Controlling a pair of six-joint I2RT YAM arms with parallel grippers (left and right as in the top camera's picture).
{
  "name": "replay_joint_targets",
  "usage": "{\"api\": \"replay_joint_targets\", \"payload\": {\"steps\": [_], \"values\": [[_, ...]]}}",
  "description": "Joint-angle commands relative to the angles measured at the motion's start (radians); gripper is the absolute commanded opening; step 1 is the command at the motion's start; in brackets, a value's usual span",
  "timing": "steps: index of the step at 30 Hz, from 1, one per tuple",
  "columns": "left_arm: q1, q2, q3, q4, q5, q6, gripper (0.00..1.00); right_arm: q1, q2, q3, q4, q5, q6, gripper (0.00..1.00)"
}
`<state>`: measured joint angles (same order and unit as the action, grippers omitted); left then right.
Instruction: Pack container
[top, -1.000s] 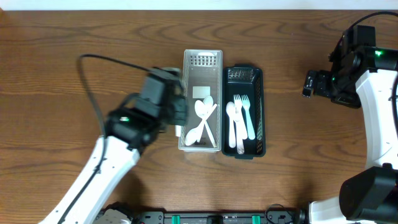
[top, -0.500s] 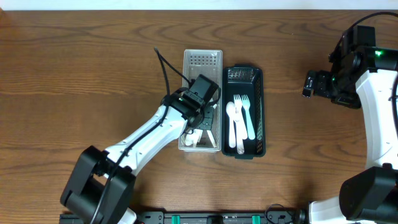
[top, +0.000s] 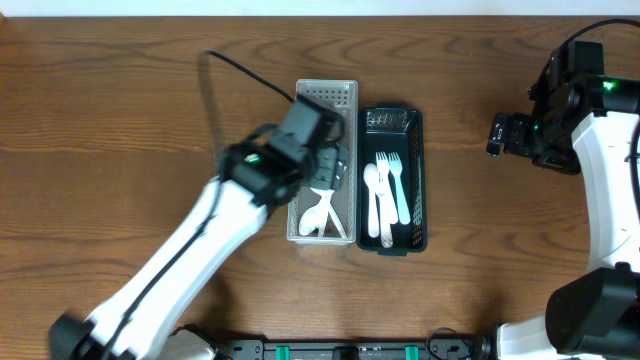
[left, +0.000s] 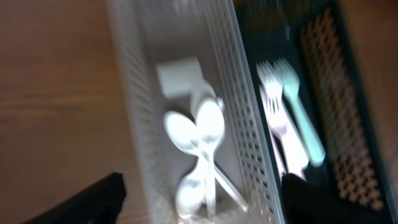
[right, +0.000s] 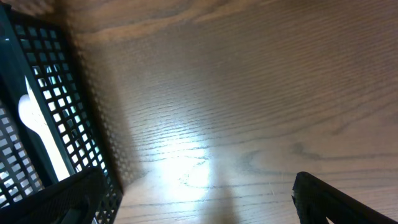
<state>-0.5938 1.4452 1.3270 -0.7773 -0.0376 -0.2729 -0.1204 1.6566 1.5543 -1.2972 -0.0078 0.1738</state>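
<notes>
A white mesh basket (top: 345, 100) and a black mesh basket (top: 417, 160) stand side by side mid-table. Several white spoons (left: 200, 127) lie loose in the white basket, near a white square tag (left: 179, 77). The black basket (left: 348, 124) holds white and pale green forks (left: 287, 106) and a spoon (top: 371, 190). My left gripper (left: 202, 208) hovers open above the white basket, its fingers (left: 93, 198) astride it, with nothing between them. In the overhead view the left gripper (top: 328, 168) hides the basket's middle. My right gripper (top: 497, 135) is open over bare wood, right of the black basket.
Bare brown wood surrounds both baskets. The right wrist view shows the black basket's wall (right: 43, 87) at its left edge, a white utensil behind the mesh, and open tabletop (right: 249, 112) below the right gripper (right: 199, 205). A black cable (top: 240, 70) trails from the left arm.
The left arm shifted a little to the right over the white basket, and its jaws went from shut to open. The right arm has not moved.
</notes>
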Motion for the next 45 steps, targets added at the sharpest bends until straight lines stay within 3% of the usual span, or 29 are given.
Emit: {"api": "replay_joint_targets", "payload": {"steps": [1,3,9,20,24,30,34,38,45], "values": [[0.079,-0.078,0.013,-0.023,-0.087,0.018,0.91,0.011,-0.003,-0.005,0.005,-0.003,-0.014,0.99],[0.150,-0.108,0.013,-0.035,-0.087,0.018,0.99,0.035,-0.010,-0.005,0.022,0.003,-0.014,0.99],[0.361,-0.108,0.013,-0.031,-0.086,0.014,0.98,0.151,-0.052,-0.005,0.150,0.045,-0.008,0.99],[0.557,-0.017,0.013,0.136,-0.087,0.015,0.98,0.245,-0.021,-0.005,0.654,0.114,-0.012,0.99],[0.585,0.013,0.013,0.126,-0.087,0.044,0.98,0.229,-0.024,-0.005,0.620,0.145,-0.082,0.99],[0.586,-0.028,-0.013,0.103,-0.087,0.043,0.98,0.192,-0.050,-0.011,0.510,0.204,-0.074,0.99],[0.579,-0.133,-0.114,0.147,-0.087,0.025,0.98,0.175,-0.158,-0.102,0.516,0.205,-0.060,0.99],[0.549,-0.314,-0.304,0.262,-0.087,0.026,0.98,0.187,-0.336,-0.311,0.578,0.184,-0.032,0.99],[0.473,-0.751,-0.600,0.301,-0.145,0.049,0.98,0.263,-0.782,-0.731,0.696,0.193,-0.034,0.99]]}}
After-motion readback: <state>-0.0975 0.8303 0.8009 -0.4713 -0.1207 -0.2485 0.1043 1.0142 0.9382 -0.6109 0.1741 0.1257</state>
